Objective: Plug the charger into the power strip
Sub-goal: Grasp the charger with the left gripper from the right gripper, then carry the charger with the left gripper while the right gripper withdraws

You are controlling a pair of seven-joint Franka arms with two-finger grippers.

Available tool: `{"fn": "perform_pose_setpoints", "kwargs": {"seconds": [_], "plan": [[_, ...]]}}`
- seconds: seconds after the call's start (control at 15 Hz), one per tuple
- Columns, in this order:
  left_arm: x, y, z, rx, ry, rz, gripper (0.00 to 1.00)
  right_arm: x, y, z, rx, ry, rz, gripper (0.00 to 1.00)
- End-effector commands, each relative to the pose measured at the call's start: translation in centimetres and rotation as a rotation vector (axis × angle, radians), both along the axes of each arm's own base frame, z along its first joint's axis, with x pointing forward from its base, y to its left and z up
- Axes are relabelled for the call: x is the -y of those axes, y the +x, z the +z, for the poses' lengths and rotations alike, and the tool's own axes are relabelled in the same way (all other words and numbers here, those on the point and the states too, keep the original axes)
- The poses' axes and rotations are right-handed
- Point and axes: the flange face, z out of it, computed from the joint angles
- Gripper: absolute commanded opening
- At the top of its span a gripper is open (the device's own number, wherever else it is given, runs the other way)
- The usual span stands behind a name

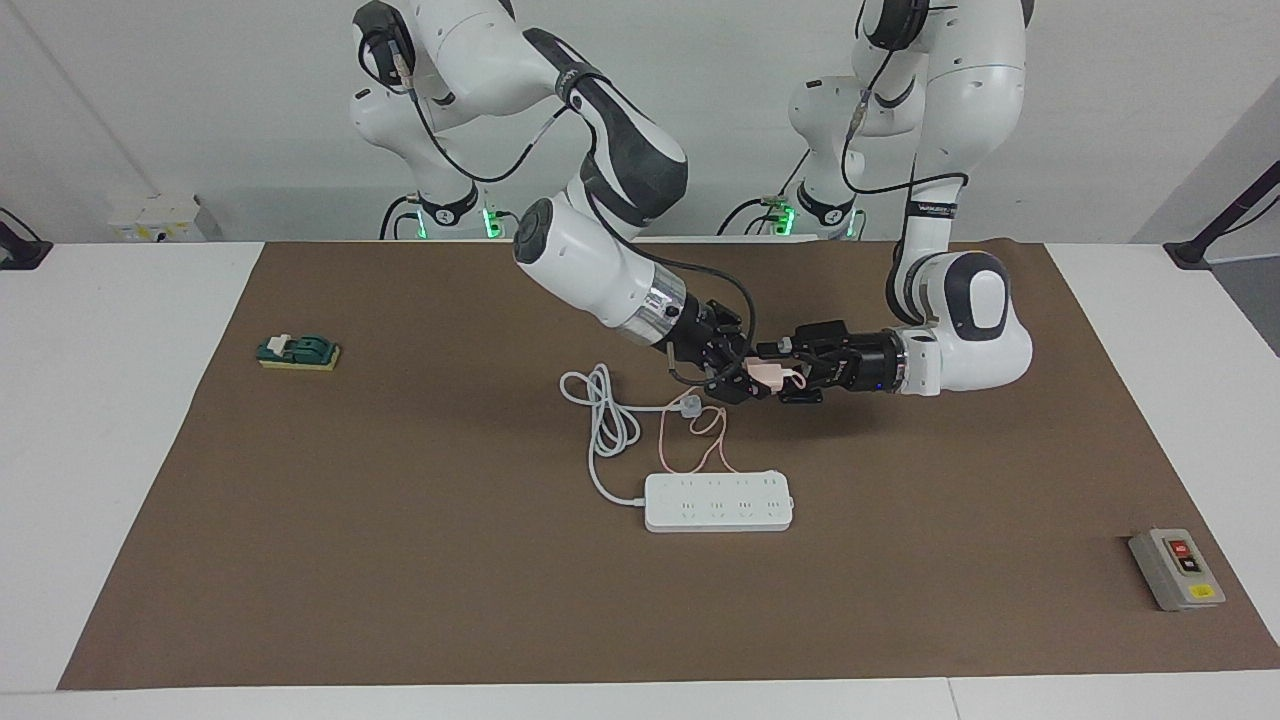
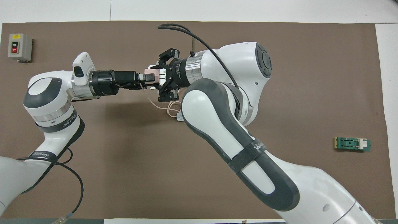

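The pale-pink charger is up in the air over the brown mat, above a spot nearer to the robots than the power strip. My left gripper is closing on it. It also shows in the overhead view at the tips of the left gripper. My right gripper faces it from the other end, its fingers shut on the charger's front. The thin pink cable hangs down in loops to the mat. The strip lies flat, outlets up; in the overhead view the right arm hides it.
The strip's white three-pin plug and coiled thick cord lie beside the pink cable. A grey button box sits near the left arm's end of the table, a green block near the right arm's end.
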Motion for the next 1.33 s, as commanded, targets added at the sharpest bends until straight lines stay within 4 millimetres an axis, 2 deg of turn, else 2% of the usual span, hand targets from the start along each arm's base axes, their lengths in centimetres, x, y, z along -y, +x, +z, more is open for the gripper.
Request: {"fn": "perform_pose_setpoints", "kwargs": {"seconds": [0.0,0.13,0.2,0.47,0.53,0.66,0.86,1.06,1.26], "plan": [[0.0,0.2,0.3,-0.023,0.017,-0.01,0.25,0.0,0.5,0.1,-0.036,0.018,-0.008,0.0],[-0.3,0.4,0.2,-0.026,0.022,-0.004,0.04,0.1,0.6,0.1,-0.034,0.018,-0.008,0.0],[-0.3,0.4,0.2,-0.04,0.023,-0.004,0.01,0.2,0.6,0.1,-0.034,0.018,-0.01,0.0],[-0.6,0.3,0.2,-0.057,0.033,-0.012,0.0,0.5,0.8,0.2,-0.051,0.033,-0.027,0.01],[-0.7,0.5,0.6,-0.044,0.05,-0.022,0.0,0.4,0.7,0.3,-0.069,0.038,-0.045,0.99],[-1.4,1.0,1.1,-0.019,0.088,-0.033,0.0,0.7,1.0,0.2,-0.09,0.038,-0.075,1.0],[-4.2,1.9,2.3,0.004,0.16,-0.04,0.0,1.9,1.7,0.3,-0.099,0.04,-0.093,1.0],[-6.0,2.2,2.6,0.039,0.251,-0.069,0.0,3.2,2.5,1.4,-0.094,0.049,-0.101,1.0],[-6.9,2.7,3.6,0.134,0.375,-0.114,0.0,7.2,3.9,3.2,-0.102,0.051,-0.114,1.0]]}}
